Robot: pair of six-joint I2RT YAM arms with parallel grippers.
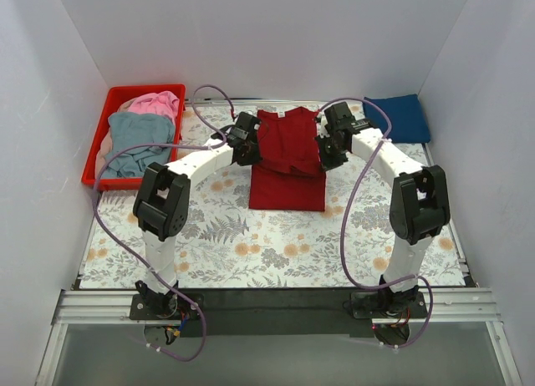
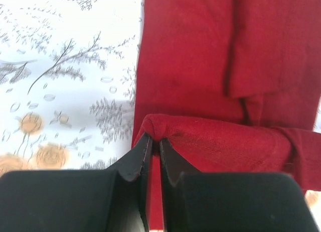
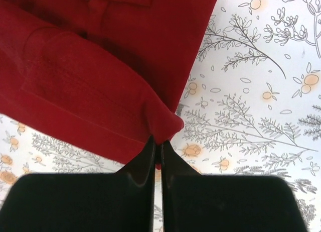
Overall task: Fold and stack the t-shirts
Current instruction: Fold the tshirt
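Observation:
A dark red t-shirt (image 1: pixel 287 160) lies in the middle of the floral table cloth, its sleeves folded in. My left gripper (image 1: pixel 245 144) is shut on its left edge, pinching a raised fold of red cloth (image 2: pixel 210 141). My right gripper (image 1: pixel 329 148) is shut on its right edge, holding a red fold (image 3: pixel 90 91) above the cloth. A navy blue t-shirt (image 1: pixel 399 117) lies folded at the back right. A grey-blue t-shirt (image 1: pixel 138 139) and a pink t-shirt (image 1: pixel 157 103) lie crumpled in the basket.
A red plastic basket (image 1: pixel 99 152) stands at the back left. White walls close in the left, back and right sides. The floral cloth (image 1: pixel 276 244) covers the table in front of the red shirt. Purple cables loop over both arms.

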